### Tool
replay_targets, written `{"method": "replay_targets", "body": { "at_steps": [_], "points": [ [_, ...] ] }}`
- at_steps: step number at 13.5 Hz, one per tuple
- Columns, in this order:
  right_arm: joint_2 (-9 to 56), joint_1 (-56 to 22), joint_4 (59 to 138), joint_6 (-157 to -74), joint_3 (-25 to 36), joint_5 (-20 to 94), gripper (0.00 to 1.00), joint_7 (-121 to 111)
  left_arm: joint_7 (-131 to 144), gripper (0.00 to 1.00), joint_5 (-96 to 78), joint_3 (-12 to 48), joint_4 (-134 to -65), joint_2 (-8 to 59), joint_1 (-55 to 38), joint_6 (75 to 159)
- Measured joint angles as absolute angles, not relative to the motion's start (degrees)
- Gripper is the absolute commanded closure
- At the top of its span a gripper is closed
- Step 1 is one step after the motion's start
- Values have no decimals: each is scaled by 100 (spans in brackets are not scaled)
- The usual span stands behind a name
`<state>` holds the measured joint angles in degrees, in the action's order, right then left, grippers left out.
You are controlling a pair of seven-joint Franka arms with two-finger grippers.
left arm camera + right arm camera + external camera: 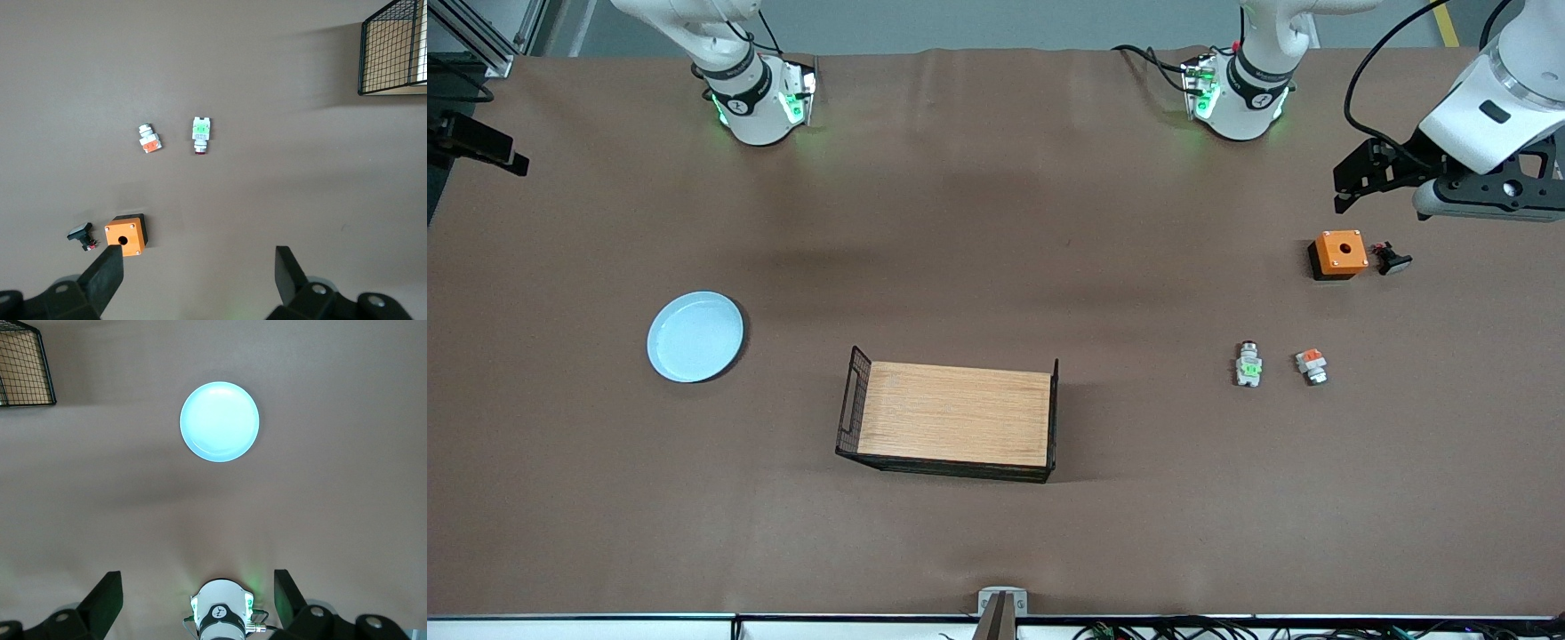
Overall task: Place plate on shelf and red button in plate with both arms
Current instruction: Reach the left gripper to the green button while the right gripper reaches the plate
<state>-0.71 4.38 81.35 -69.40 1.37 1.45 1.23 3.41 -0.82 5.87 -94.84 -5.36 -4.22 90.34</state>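
Both grippers gape empty: left gripper (193,280) high over the red button (1249,364), right gripper (193,600) above the plate (695,336), neither reached yet

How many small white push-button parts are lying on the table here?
2, side by side toward the left arm's end of the table. The red button, with a green patch, lies nearer the wire tray; the part with an orange-red patch is beside it. None appears hidden.

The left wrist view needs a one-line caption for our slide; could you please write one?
Open left gripper above the table, overlooking the red button, its orange-patched twin and the orange box.
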Motion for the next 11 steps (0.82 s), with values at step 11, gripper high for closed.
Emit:
{"method": "replay_targets", "body": {
  "at_steps": [11],
  "points": [
    [-14,439,8139,-6940,137,145,0,123,461,0,-82,593,-9491,-102,-433,9205]
  ]
}}
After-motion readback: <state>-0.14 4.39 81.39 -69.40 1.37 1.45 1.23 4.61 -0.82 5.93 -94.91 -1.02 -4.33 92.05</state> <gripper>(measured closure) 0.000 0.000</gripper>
